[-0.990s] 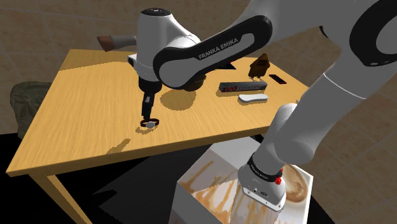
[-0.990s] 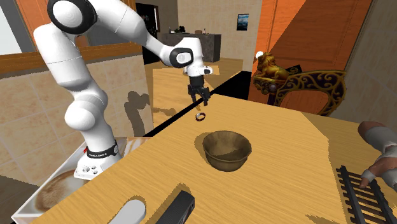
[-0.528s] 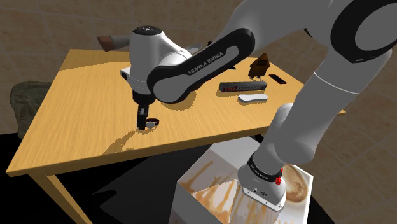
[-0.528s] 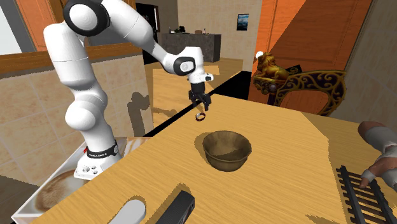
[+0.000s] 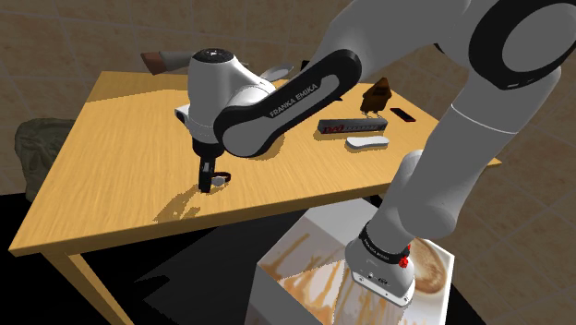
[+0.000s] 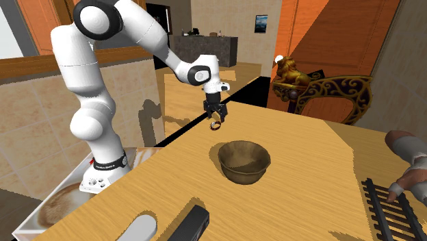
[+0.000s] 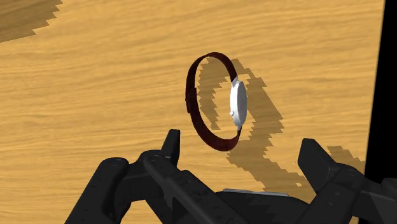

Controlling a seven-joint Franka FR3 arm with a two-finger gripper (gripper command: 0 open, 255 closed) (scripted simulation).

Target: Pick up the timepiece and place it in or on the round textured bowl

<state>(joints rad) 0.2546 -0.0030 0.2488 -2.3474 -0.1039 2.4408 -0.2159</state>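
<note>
A wristwatch (image 7: pixel 219 105) with a dark red-brown strap and a silver-white face stands on its edge on the wooden table (image 5: pixel 111 157). My gripper (image 7: pixel 245 156) is open just above it, one black finger (image 7: pixel 170 144) on either side, and neither touches the strap. The shoulder view has the gripper (image 5: pixel 210 181) down at the table with the watch (image 5: pixel 221 181) at its tips. Across the table, the second exterior view shows the gripper (image 6: pixel 217 121) over the watch (image 6: pixel 217 126). A short way in front stands the round brown textured bowl (image 6: pixel 244 162).
A dark bar-shaped object (image 5: pixel 351 125), a white oblong object (image 5: pixel 367 142) and a brown figurine (image 5: pixel 376 95) lie toward the shoulder view's right end of the table. The near table edge runs just below the gripper there. A slatted rack (image 6: pixel 386 204) lies at the second exterior view's lower right.
The arm has dropped and swung slightly toward the shoulder view's left, bringing the open gripper down around the watch. The watch and bowl have not moved.
</note>
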